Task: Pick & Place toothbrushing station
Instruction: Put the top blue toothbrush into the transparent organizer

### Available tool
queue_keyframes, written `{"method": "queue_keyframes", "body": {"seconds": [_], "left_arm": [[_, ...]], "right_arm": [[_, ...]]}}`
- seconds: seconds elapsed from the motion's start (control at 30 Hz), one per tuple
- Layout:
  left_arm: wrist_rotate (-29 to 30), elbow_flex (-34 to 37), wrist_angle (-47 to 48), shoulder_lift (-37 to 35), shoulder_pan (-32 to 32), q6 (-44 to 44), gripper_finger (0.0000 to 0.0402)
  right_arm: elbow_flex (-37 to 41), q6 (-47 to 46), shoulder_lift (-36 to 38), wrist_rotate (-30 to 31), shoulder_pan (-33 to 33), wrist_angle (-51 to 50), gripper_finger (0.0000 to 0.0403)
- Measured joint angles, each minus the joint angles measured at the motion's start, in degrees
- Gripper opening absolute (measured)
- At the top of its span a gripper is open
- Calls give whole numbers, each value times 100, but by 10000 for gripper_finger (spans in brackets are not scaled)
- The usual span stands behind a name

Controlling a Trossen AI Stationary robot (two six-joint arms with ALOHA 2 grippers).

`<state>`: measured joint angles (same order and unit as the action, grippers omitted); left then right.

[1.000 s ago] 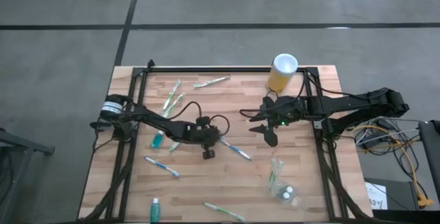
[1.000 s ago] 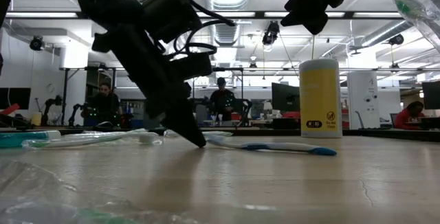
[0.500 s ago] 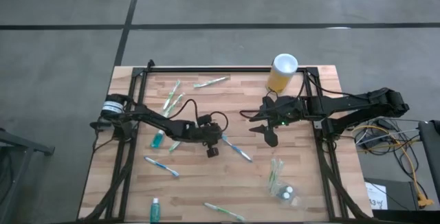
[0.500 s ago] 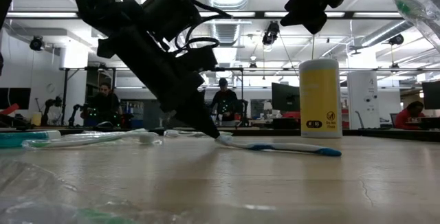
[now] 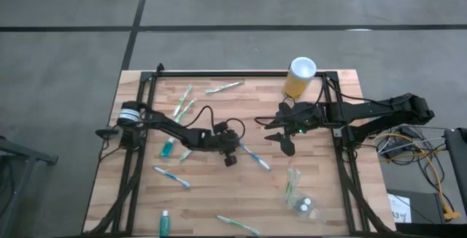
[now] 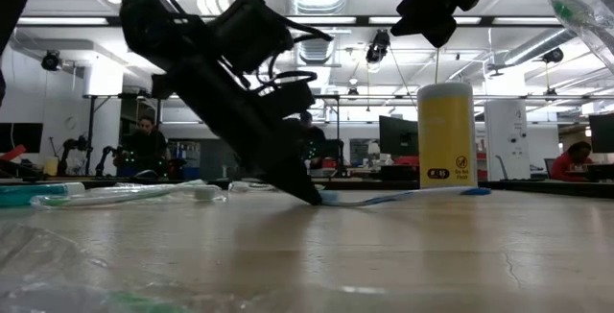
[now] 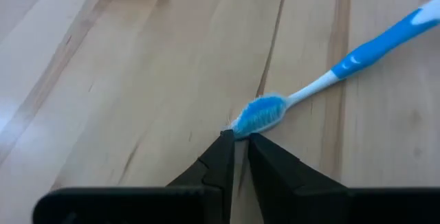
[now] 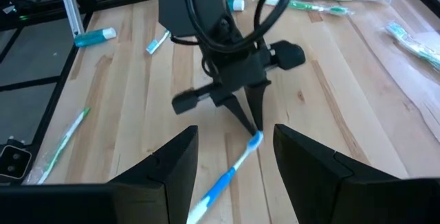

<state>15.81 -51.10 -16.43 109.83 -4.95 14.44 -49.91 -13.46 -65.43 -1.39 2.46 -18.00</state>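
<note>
I have the left gripper (image 7: 235, 148) down at the table's middle, its fingertips almost pressed together with only a sliver of gap, touching the bristle head of a white-blue toothbrush (image 5: 253, 158) that lies flat on the wooden table (image 5: 328, 194). The tips clasp the brush head and drag the brush along, and I judge they are this narrow because they nip the thin head or neck. In the low view the brush's far end seems to tilt up slightly from the wood. The right gripper (image 5: 284, 137) hovers above the table, near the brush's other side, with its jaws part open and empty, looking down on the work; I take it to be waiting. Behind it stands a tall yellow cylinder (image 5: 299, 77), well clear of the brush. The clear plastic bag lies toward the near right corner with green brushes in it, so the brush has some way to travel. Other toothbrushes and a teal tube (image 5: 167, 148) lie scattered to the left; none blocks the path.
</note>
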Motion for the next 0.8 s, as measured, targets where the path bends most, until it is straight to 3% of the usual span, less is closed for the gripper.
{"method": "queue_keyframes", "body": {"seconds": [0.8], "left_arm": [[-362, -1738, -155, 1107, 9, -768, 53]], "right_arm": [[0, 62, 0, -1, 0, -33, 185]]}}
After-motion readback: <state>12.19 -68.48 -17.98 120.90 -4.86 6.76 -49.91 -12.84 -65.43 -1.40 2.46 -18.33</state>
